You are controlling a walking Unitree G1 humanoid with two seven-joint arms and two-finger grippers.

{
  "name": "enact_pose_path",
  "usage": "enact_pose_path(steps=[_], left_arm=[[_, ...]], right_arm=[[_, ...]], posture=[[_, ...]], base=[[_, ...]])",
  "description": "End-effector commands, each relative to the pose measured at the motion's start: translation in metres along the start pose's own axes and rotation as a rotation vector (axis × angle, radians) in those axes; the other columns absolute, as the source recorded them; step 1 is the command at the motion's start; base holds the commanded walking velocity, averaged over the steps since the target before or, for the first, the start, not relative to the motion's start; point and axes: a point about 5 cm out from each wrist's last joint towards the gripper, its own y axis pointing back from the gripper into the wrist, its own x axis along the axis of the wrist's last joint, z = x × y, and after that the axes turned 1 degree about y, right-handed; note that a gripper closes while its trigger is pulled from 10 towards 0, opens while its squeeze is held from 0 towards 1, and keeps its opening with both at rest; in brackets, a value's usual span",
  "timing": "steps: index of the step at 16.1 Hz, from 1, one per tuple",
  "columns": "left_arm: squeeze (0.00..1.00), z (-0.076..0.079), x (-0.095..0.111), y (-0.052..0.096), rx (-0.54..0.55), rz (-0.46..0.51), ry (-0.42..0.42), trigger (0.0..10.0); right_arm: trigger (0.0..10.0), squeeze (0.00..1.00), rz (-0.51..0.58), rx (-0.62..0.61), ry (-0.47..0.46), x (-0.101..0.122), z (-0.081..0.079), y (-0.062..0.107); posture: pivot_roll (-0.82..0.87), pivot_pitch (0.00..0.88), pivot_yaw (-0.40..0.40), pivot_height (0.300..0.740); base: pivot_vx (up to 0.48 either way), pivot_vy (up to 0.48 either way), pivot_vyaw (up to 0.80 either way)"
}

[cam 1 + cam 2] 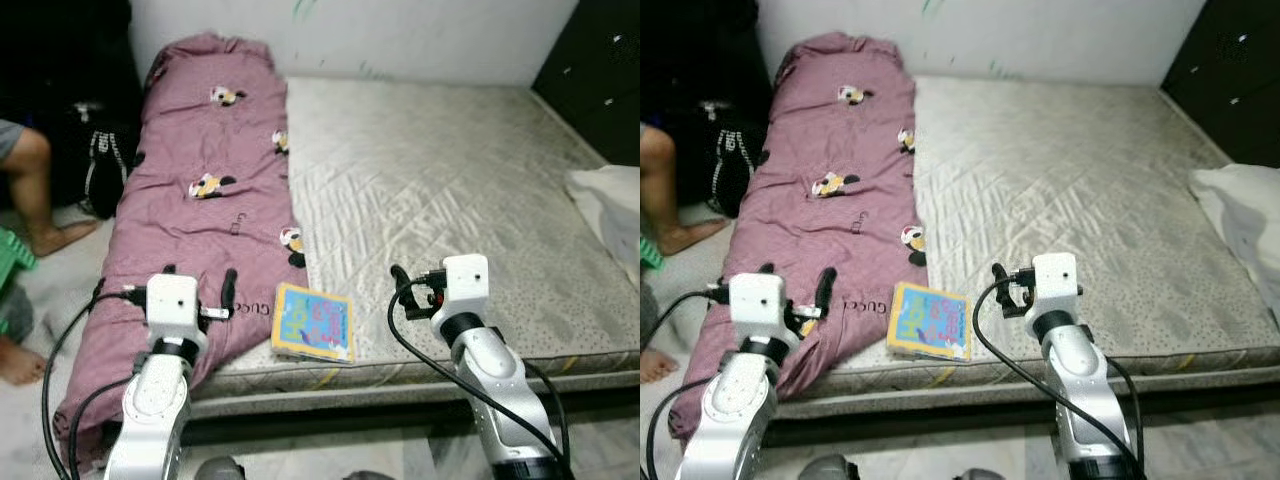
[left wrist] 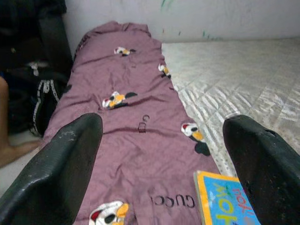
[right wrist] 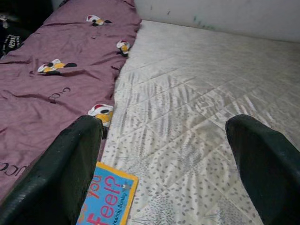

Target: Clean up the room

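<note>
Both claws — left claw [image 1: 198,285], right claw [image 1: 400,285] — flank book [image 1: 314,322], fingers spread.

Bare legs and feet of a seated person [image 1: 30,200] at far left edge; dark cabinet [image 1: 600,75] in upper right corner; white wall [image 1: 400,35] along top.

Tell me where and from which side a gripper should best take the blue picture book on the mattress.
Probably its near edge: the book lies flat by the mattress's front edge, so fingers could slide under there. It sits between the open left gripper and open right gripper; either could come from the front.
</note>
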Motion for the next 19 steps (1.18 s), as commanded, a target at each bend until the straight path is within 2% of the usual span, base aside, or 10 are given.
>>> enact_pose_path(steps=[1, 13, 15, 17, 19], left_arm=[[0.0, 0.0, 0.005, 0.0, 0.006, 0.013, 0.002, 10.0], [0.0, -0.001, 0.006, -0.002, 0.02, 0.023, 0.011, 10.0], [0.0, -0.003, 0.005, -0.002, 0.044, 0.003, 0.011, 10.0], [0.0, -0.002, 0.003, -0.002, 0.021, -0.011, 0.036, 10.0], [0.0, -0.002, 0.003, -0.002, 0.016, 0.0, 0.011, 10.0]], right_arm=[[10.0, 0.0, -0.003, 0.004, 0.009, 0.001, 0.002, 0.003], [10.0, 0.0, 0.006, -0.008, -0.014, 0.005, 0.0, -0.007], [10.0, 0.0, 0.01, -0.016, -0.019, 0.005, 0.001, -0.007], [10.0, 0.0, 0.011, -0.017, -0.028, 0.005, 0.0, -0.007], [10.0, 0.0, 0.008, -0.023, -0.027, 0.004, 0.001, -0.007]], posture=[[-0.04, 0.0, -0.083, 0.74], [-0.04, 0.0, -0.08, 0.74], [-0.04, 0.0, -0.078, 0.74], [-0.04, 0.0, -0.074, 0.74], [-0.05, 0.0, -0.067, 0.74]], base=[[0.0, 0.0, 0.0], [0.0, 0.0, 0.0], [0.0, 0.0, 0.0], [0.0, 0.0, 0.0], [0.0, 0.0, 0.0]])
